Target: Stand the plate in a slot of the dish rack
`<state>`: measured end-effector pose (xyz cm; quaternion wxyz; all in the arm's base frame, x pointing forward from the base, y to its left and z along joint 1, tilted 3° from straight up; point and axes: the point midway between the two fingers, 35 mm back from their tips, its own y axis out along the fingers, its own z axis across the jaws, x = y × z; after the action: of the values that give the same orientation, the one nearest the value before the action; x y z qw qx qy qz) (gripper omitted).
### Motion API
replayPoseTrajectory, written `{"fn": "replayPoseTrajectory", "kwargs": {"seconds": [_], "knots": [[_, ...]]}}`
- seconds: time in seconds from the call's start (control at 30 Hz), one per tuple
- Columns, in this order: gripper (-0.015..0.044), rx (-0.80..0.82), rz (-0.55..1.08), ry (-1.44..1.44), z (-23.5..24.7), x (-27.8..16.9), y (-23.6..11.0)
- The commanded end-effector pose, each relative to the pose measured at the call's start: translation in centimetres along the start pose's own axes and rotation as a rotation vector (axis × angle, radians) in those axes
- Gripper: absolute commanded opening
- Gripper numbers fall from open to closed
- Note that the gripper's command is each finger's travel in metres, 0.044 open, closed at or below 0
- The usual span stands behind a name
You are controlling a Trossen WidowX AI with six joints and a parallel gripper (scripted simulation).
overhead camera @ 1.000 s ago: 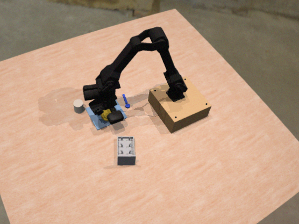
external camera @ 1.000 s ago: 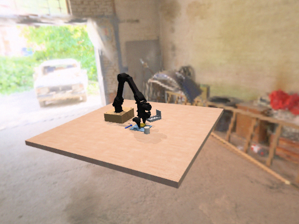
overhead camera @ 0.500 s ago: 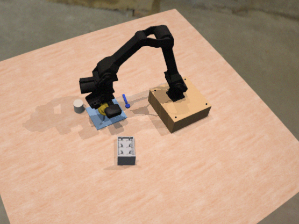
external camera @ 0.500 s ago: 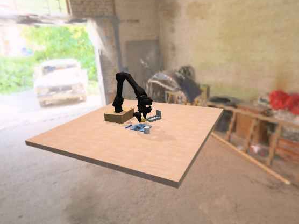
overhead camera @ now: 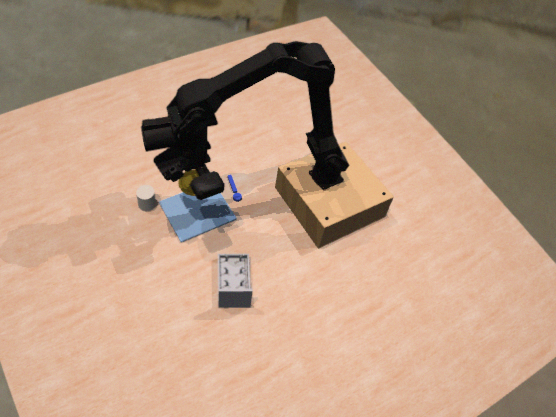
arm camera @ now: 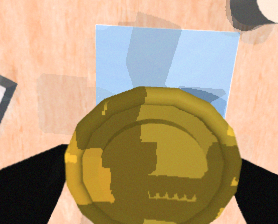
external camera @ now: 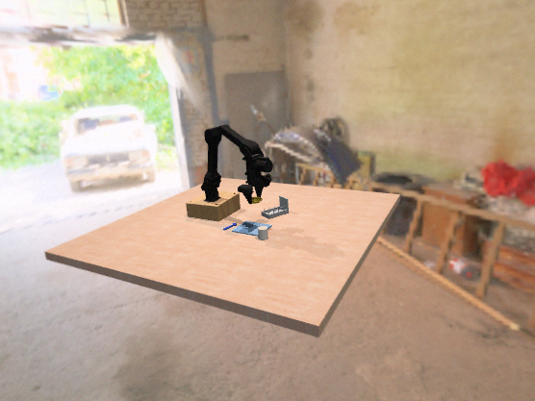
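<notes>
One plate [arm camera: 152,165], one dish rack [overhead camera: 234,280], one blue mat [overhead camera: 198,215], one grey cup [overhead camera: 146,197], one blue spoon [overhead camera: 233,187], one wooden block [overhead camera: 334,199], all on one bench [overhead camera: 400,321].
</notes>
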<state>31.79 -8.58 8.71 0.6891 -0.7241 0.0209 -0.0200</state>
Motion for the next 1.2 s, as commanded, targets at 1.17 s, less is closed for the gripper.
{"fn": "replayPoseTrajectory", "kwargs": {"seconds": [1.17], "knots": [[0.0, 0.065, 0.037, 0.358, 11.3, -5.4, -3.3]]}}
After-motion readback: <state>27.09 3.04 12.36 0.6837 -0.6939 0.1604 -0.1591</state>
